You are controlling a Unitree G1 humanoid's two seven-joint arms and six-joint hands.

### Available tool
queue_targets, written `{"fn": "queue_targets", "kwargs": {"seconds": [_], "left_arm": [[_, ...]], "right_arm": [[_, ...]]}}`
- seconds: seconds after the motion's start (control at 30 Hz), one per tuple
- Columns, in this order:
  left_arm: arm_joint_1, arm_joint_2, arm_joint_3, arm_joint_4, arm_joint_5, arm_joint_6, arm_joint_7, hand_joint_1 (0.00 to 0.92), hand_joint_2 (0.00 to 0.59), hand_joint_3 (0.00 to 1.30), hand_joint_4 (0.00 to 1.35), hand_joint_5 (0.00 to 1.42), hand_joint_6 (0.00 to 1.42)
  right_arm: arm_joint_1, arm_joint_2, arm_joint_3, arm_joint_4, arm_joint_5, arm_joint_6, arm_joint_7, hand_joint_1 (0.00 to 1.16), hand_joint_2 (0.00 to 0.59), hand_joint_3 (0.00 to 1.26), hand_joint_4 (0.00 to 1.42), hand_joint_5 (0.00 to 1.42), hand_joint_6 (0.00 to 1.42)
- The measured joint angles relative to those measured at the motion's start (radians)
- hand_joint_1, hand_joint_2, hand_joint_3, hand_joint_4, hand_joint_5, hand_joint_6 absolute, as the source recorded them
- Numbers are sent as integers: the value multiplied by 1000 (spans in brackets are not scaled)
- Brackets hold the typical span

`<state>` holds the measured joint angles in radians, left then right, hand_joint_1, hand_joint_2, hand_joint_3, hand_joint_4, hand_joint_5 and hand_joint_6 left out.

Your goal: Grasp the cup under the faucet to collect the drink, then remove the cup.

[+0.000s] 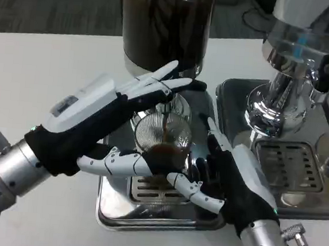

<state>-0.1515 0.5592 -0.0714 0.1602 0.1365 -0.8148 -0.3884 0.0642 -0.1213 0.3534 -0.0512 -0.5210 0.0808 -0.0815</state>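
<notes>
While dark liquid falls in a thin stream into the cup (164, 135), we see the cup standing at centre frame on the grate of the drip tray (145, 216), directly below the dark dispenser (165, 25) at the top centre. We identify the cup as clear and ribbed, with brown liquid pooled in its lower part.

We locate the left hand (104, 123) at centre left, reaching in from the lower left corner. Its upper fingers (156, 83) extend over the cup's rim toward the dispenser base, and its thumb (117, 164) runs over the cup's near side. We read this as the left hand open at the dispenser's tap, above the cup and not grasping it, although any contact on the far side is hidden by the hand itself.

We locate the right hand (231, 183) at lower right of centre, just beside the cup on its right. Its fingers are spread; one finger (196, 193) reaches toward the cup's base. We cannot tell whether it touches the cup, and we see nothing held in this hand.

We note a second, chrome dispenser (290, 65) at upper right, standing on its own tray (290, 168), on the white table (36, 77).
</notes>
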Motion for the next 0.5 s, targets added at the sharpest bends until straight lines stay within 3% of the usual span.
{"fn": "queue_targets", "kwargs": {"seconds": [0.23, 0.37, 0.5], "left_arm": [[1, 0, 0, -1, 4, 2, 4, 0, 144, 182, 0, 119, 71], [5, 0, 0, -7, 4, 6, 7, 0, 145, 183, 0, 123, 71], [13, 0, -1, -15, 3, 12, 11, 0, 145, 184, 0, 127, 71]], "right_arm": [[-15, 4, 8, 38, 15, -15, 8, 489, 198, 0, 0, 0, 59], [-19, 32, 3, 79, 46, -59, -22, 495, 195, 0, 0, 0, 85], [-18, 37, 0, 98, 50, -88, -42, 496, 195, 0, 0, 0, 90]]}}
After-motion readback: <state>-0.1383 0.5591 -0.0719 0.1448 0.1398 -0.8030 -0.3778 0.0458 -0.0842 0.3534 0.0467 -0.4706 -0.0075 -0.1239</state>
